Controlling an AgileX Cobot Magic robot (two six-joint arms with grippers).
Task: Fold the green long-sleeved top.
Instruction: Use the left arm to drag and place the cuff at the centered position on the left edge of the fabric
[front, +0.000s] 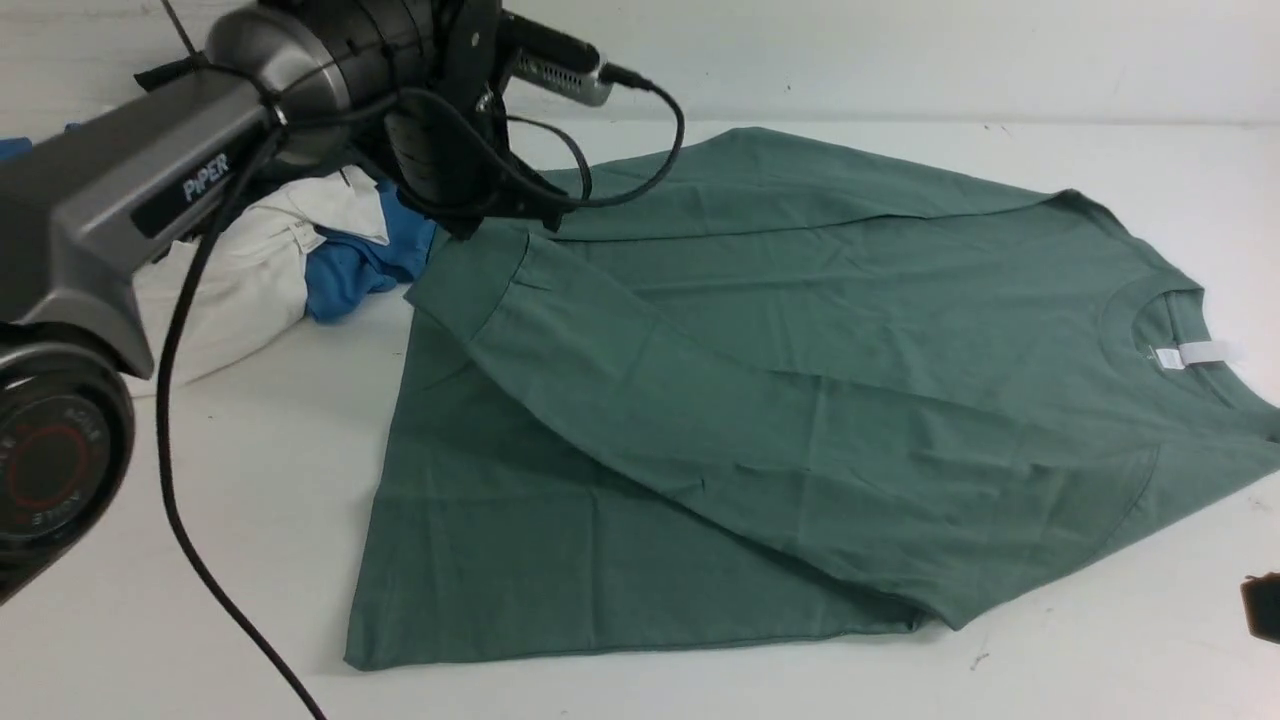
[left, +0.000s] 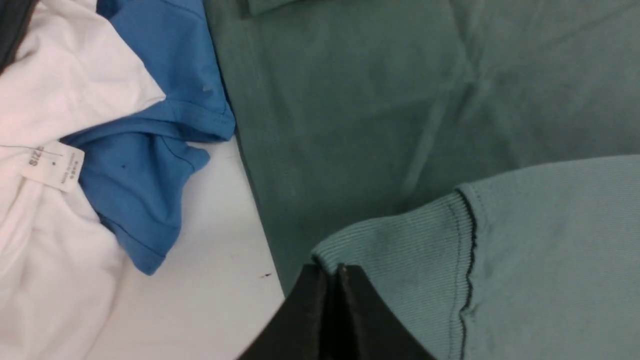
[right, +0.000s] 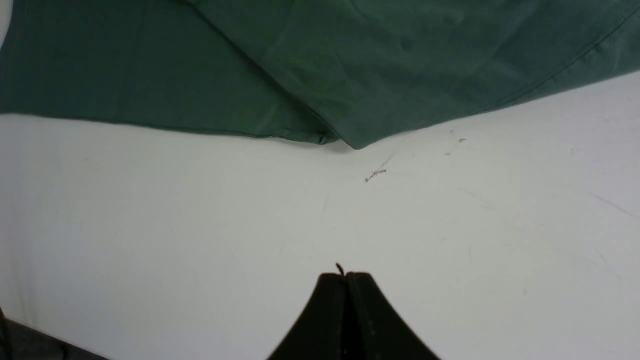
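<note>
My left arm reaches forward and in toward the middle, with the wrist bent downward. My left end effector has its jaws pressed together on the ribbed cuff of the green long-sleeved top. My right end effector sits raised on my right, over the desk. Its jaws are pressed together with nothing between them.

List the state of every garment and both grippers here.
green long-sleeved top, lying flat, one sleeve folded across its body, body not yet folded.
left gripper, shut on the top's ribbed cuff.
right gripper, shut, holding nothing, above the table.
blue garment, crumpled beside the top.
white garment, crumpled, heaped against the blue one.
</note>
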